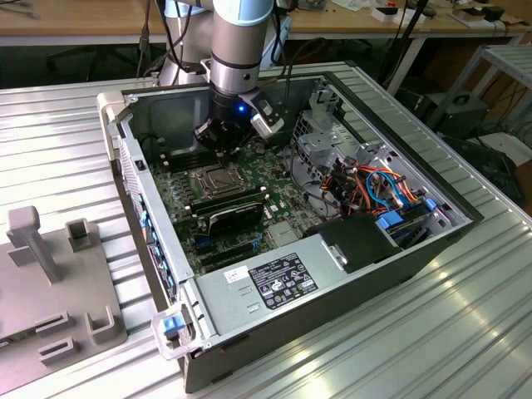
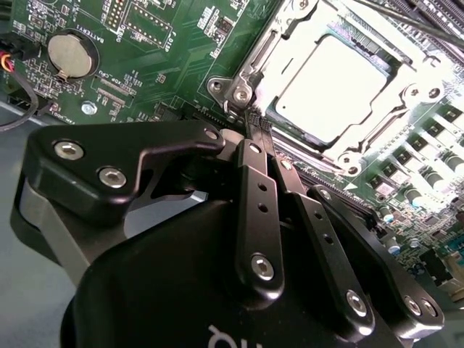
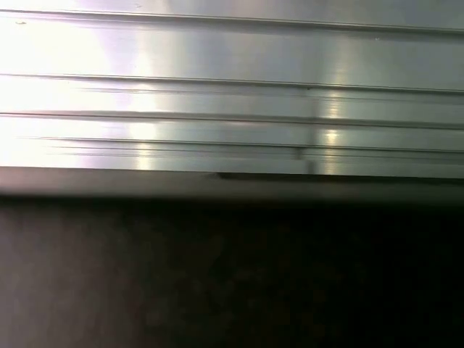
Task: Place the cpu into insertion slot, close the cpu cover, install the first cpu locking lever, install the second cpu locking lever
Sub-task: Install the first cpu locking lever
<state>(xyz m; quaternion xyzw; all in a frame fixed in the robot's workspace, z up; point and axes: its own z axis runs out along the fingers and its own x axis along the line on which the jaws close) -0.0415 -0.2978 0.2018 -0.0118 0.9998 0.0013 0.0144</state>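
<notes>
The cpu lies seated in the insertion slot on the green board, with the cpu cover framing it, and the tool hovers just beside the slot's corner, its fingers pressed together and holding nothing.

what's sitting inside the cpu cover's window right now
In the second wrist view, the cpu shows through the window of the cpu cover, which lies closed over it. The insertion slot underneath is hidden by the chip. The gripper sits shut at the cover's corner.
</notes>
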